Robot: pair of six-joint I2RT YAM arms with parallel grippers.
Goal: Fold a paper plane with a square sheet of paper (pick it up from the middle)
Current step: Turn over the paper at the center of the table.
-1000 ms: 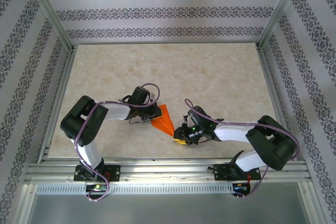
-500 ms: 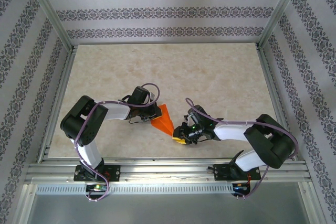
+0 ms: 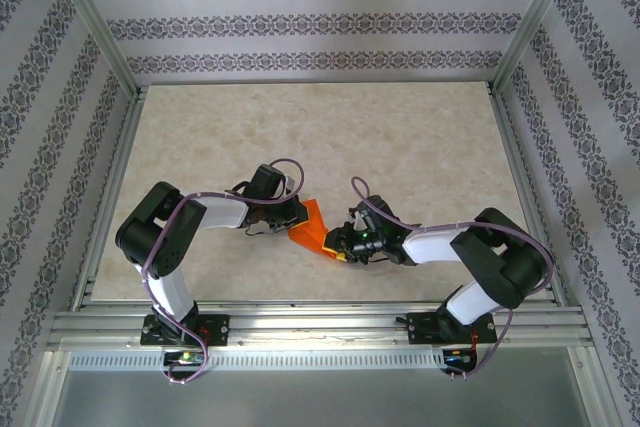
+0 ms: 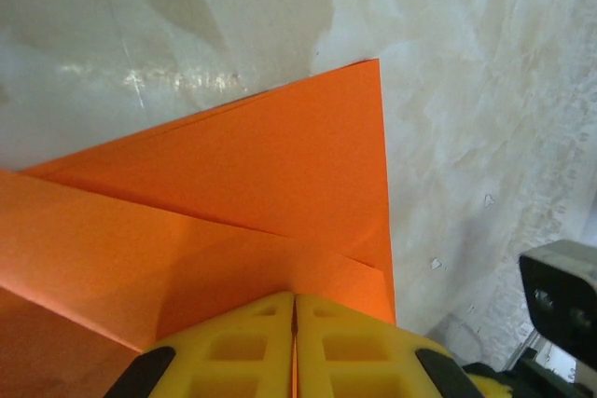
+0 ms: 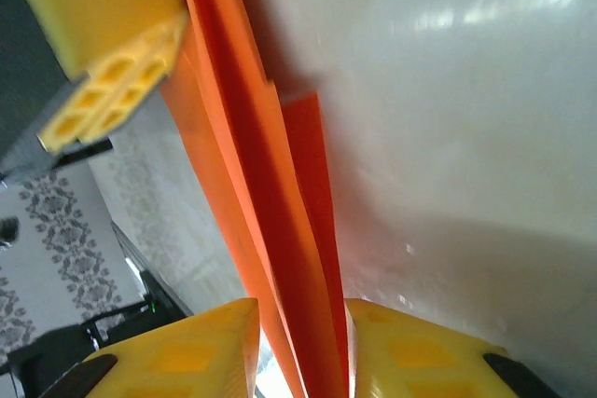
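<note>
The orange sheet of paper [image 3: 309, 226] is folded into a layered, pointed wedge and sits between the two grippers at the table's near middle. My left gripper [image 3: 293, 219] is shut on its left side; in the left wrist view the yellow fingertips [image 4: 295, 303] meet over the creased orange layers [image 4: 280, 165]. My right gripper [image 3: 334, 245] has its jaws either side of the paper's right end. In the right wrist view the folded layers [image 5: 280, 221] run edge-on between the parted yellow fingers [image 5: 300, 323], touching the right one. The left gripper's yellow fingers [image 5: 107, 39] show at top left there.
The beige marbled tabletop [image 3: 400, 147] is bounded by aluminium rails, one at the left [image 3: 110, 187], one at the right [image 3: 520, 177] and one at the near edge [image 3: 320, 322]. Patterned walls [image 3: 320, 27] enclose the cell.
My right gripper has moved up and left, from just off the paper's tip to astride its right end. The left gripper and paper have held still.
</note>
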